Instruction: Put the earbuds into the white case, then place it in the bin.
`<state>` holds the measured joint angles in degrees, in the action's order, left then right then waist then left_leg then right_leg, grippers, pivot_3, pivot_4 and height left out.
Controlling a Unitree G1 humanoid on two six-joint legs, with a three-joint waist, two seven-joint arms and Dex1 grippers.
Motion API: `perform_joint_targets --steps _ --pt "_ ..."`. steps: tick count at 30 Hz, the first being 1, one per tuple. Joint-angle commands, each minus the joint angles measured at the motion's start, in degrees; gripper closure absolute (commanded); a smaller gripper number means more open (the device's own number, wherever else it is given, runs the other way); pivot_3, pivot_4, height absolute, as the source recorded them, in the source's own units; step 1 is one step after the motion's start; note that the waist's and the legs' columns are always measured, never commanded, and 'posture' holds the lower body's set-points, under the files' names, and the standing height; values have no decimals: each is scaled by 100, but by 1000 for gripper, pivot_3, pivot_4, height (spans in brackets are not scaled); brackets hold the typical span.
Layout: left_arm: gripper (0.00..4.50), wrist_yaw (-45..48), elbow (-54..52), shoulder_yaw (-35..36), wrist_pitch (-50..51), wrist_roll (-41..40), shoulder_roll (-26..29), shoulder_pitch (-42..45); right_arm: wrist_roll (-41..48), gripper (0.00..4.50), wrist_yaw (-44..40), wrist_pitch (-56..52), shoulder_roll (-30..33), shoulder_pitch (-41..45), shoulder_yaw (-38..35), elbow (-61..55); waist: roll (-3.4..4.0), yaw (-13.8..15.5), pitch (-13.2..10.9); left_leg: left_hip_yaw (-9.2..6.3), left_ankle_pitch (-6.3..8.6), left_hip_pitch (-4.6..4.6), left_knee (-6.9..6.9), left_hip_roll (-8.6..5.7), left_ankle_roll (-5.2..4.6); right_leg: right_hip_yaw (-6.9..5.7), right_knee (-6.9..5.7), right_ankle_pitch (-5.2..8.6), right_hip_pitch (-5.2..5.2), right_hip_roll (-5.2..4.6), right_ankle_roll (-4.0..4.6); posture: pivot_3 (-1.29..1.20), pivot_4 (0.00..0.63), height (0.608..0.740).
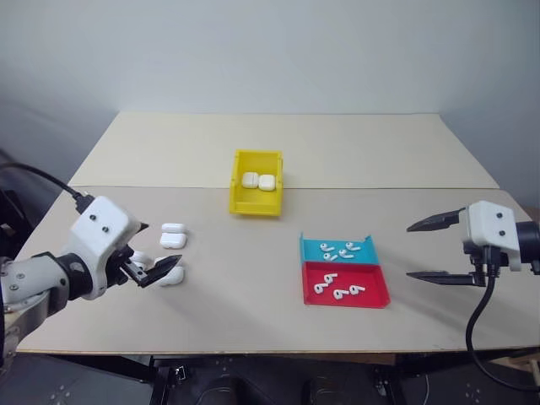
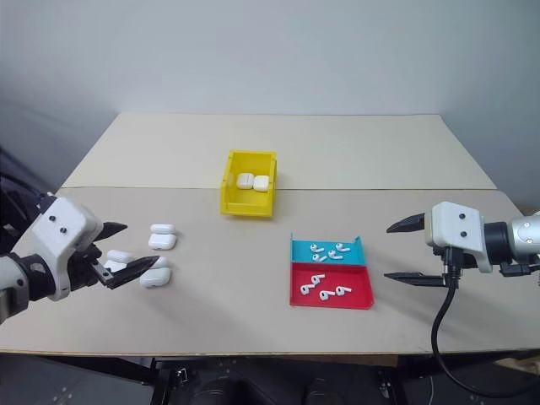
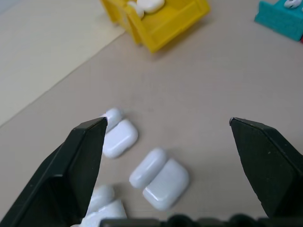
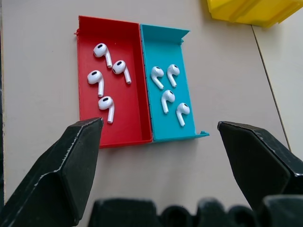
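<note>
Hands apart: my left hand [image 1: 157, 253] gapes over white cases [image 3: 160, 177]; my right hand [image 4: 158, 142] gapes to the right of the earbuds [image 4: 165, 100].

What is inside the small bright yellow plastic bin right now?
The yellow plastic bin holds two glossy white earbud cases lying side by side. Its near wall hides part of the floor, so anything lying there cannot be seen.

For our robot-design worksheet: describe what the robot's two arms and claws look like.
Each arm ends in a white boxy housing with two dark screw dots, carrying the left claw and right claw, each with two black, tapered, pointed fingers. A black cable loops from each wrist; the forearms are grey metal.
</note>
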<state>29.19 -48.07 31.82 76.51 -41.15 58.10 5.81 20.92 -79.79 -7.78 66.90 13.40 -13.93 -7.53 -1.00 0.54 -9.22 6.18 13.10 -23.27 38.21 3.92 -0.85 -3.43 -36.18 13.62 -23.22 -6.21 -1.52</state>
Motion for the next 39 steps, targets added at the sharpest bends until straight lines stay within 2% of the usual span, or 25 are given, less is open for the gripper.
perform_joint_targets --steps 1,3,9,12,19,23,26,39 --pt "0 -678 31 151 1510 -185 119 508 77 20 -36 -98 132 -92 -117 -246 0 4 0 0 0 3 0 -3 0 2 -1 0 2 0 0 0 150 740" --pt "0 -1055 238 121 1598 -395 233 561 51 20 6 -131 118 -208 -122 -328 -1 6 0 -1 0 2 -3 -4 0 4 2 0 3 0 -1 0 150 740" --pt "0 -1467 1432 -48 1598 -1186 1105 402 52 20 186 -292 41 -309 -35 -515 -8 -9 -4 3 -2 9 -5 -2 5 16 -2 -1 -4 -1 2 0 150 740" --pt "0 -1584 2222 -498 1598 -1133 1338 611 52 20 219 -352 29 -346 -15 -557 -8 0 -4 9 -3 16 -19 -3 7 16 -2 1 -4 0 4 0 150 740" --pt "0 -1369 3514 -1662 1598 -1048 1489 1664 65 20 278 -404 31 -401 21 -504 -15 16 -9 15 -3 -1 -22 -6 10 17 3 0 -18 -1 7 0 150 740" --pt "0 -1030 4125 -2681 1598 -687 1460 2589 60 20 276 -368 -13 -475 23 -381 -17 26 -9 18 -5 -1 -22 -7 14 15 -2 0 -19 0 7 0 150 740" --pt "0 -854 4375 -3238 1597 -409 1435 2962 65 20 321 -392 -33 -531 0 -401 -17 17 -9 20 -6 0 -22 -8 15 16 -2 0 -17 0 6 0 150 740" --pt "0 127 5183 -4468 1335 456 1129 3721 71 20 574 -429 -129 -754 -12 -539 -23 16 -12 28 -7 -7 -22 -8 16 27 -13 0 -34 2 5 0 150 740"
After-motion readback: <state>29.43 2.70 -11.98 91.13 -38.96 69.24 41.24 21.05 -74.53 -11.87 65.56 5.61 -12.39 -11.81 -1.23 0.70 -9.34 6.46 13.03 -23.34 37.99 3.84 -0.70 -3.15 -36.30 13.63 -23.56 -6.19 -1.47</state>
